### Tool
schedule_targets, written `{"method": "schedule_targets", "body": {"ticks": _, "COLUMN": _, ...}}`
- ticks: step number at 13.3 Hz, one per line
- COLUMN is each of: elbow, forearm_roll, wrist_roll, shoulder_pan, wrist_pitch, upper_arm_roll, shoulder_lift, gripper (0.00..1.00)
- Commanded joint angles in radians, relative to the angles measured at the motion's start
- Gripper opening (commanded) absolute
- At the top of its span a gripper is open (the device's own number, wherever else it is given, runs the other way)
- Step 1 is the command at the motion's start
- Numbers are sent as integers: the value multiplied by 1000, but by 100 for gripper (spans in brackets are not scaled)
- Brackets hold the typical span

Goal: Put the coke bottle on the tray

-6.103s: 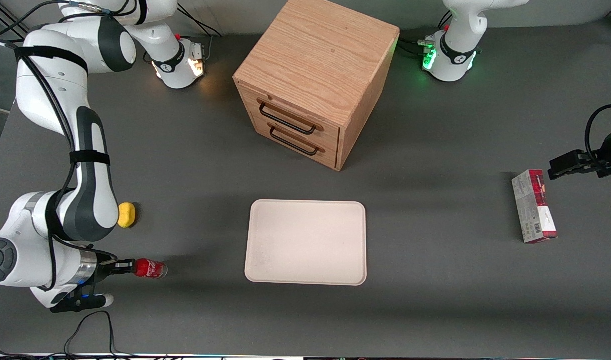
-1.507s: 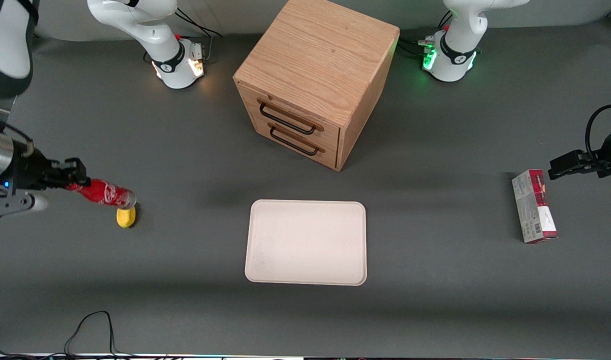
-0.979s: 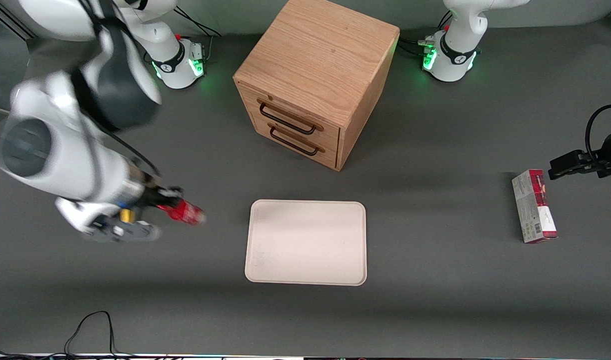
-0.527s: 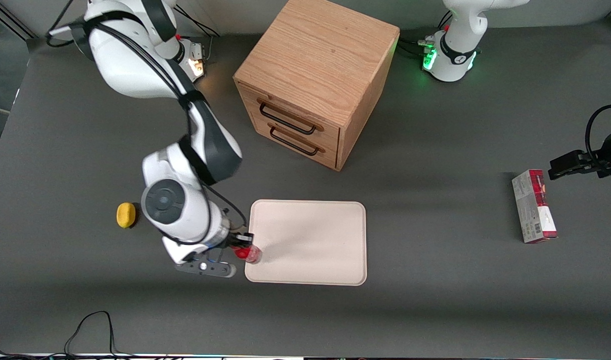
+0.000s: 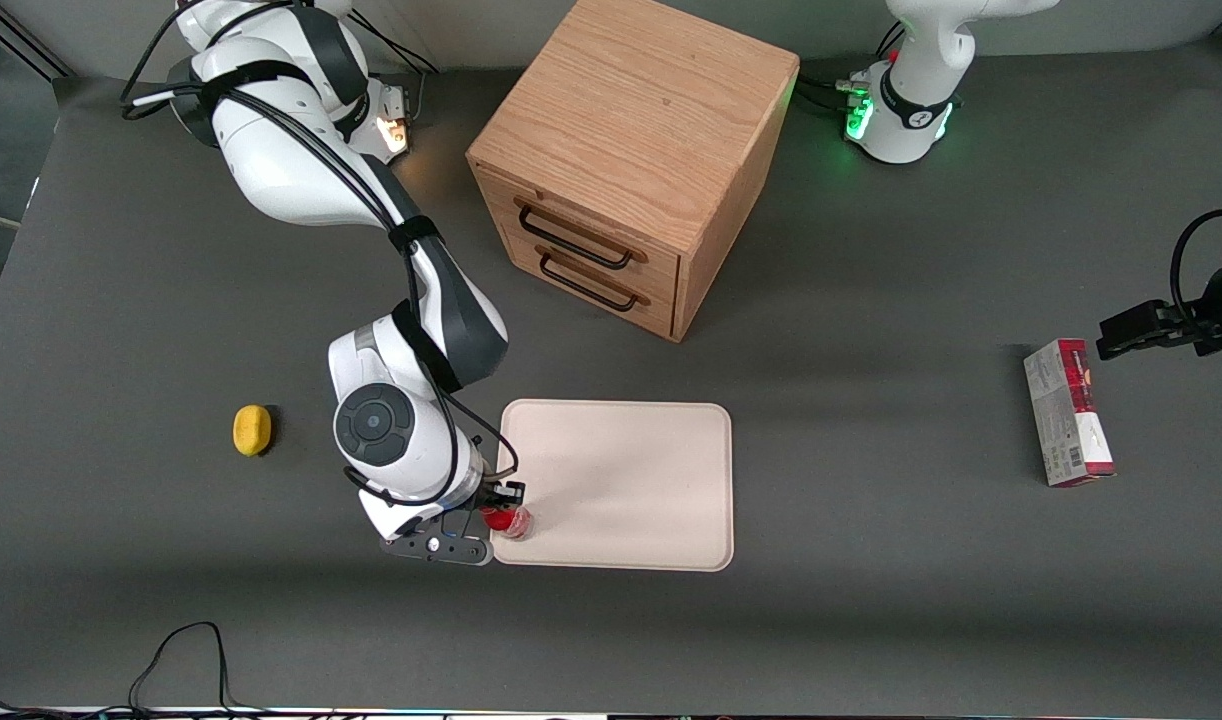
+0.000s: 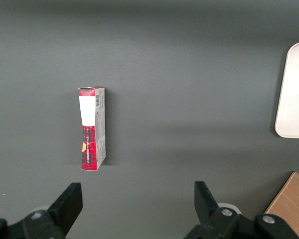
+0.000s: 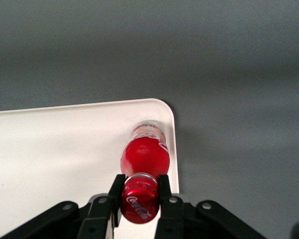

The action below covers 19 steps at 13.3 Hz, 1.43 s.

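The hand [image 7: 139, 191] grips the coke bottle [image 7: 143, 158] by its red cap, fingers [image 7: 164, 186] closed on either side, holding it upright at the tray [image 5: 631, 480]. Taking the tray as a clock face seen from the front camera, the bottle sits at about 8 o'clock, just inside the rounded corner and close to the rim. Whether its clear base touches the tray cannot be told. The placing step looks nearly done; next would be opening the fingers.

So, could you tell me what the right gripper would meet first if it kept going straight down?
The tray: the gripper, shut on the coke bottle by its cap, holds it upright at a tray corner. The bottle's base is probably what meets it first; whether any height remains is unclear.
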Motion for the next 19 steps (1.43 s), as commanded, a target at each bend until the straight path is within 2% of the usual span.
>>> {"method": "schedule_targets", "body": {"ticks": 1, "elbow": 46, "forearm_roll": -21, "wrist_roll": 22, "shoulder_pan": 2, "wrist_pitch": -3, "upper_arm_roll": 5, "shoulder_lift": 18, "gripper": 16}}
{"method": "schedule_targets", "body": {"ticks": 2, "elbow": 46, "forearm_roll": -21, "wrist_roll": 22, "shoulder_pan": 2, "wrist_pitch": -3, "upper_arm_roll": 5, "shoulder_lift": 18, "gripper": 86}}
{"method": "schedule_targets", "body": {"ticks": 3, "elbow": 43, "forearm_roll": -23, "wrist_roll": 24, "shoulder_pan": 3, "wrist_pitch": -3, "upper_arm_roll": 3, "shoulder_lift": 17, "gripper": 100}}
{"method": "schedule_targets", "body": {"ticks": 9, "elbow": 34, "forearm_roll": -15, "wrist_roll": 19, "shoulder_pan": -6, "wrist_pitch": -45, "upper_arm_roll": 3, "shoulder_lift": -28, "gripper": 100}}
{"method": "schedule_targets", "body": {"ticks": 11, "elbow": -30, "forearm_roll": -10, "wrist_roll": -28, "shoulder_pan": -10, "wrist_pitch": -89, "upper_arm_roll": 0, "shoulder_lift": -101, "gripper": 100}}
{"method": "schedule_targets", "body": {"ticks": 13, "elbow": -238, "forearm_roll": -4, "wrist_roll": -125, "shoulder_pan": -47, "wrist_pitch": -99, "upper_arm_roll": -1, "shoulder_lift": -280, "gripper": 100}}
{"method": "schedule_targets", "body": {"ticks": 15, "elbow": -486, "forearm_roll": 57, "wrist_roll": -264, "shoulder_pan": -105, "wrist_pitch": -97, "upper_arm_roll": -9, "shoulder_lift": -499, "gripper": 100}}
{"method": "schedule_targets", "body": {"ticks": 19, "elbow": -841, "forearm_roll": 57, "wrist_roll": -416, "shoulder_pan": -132, "wrist_pitch": -103, "upper_arm_roll": -89, "shoulder_lift": -836, "gripper": 100}}
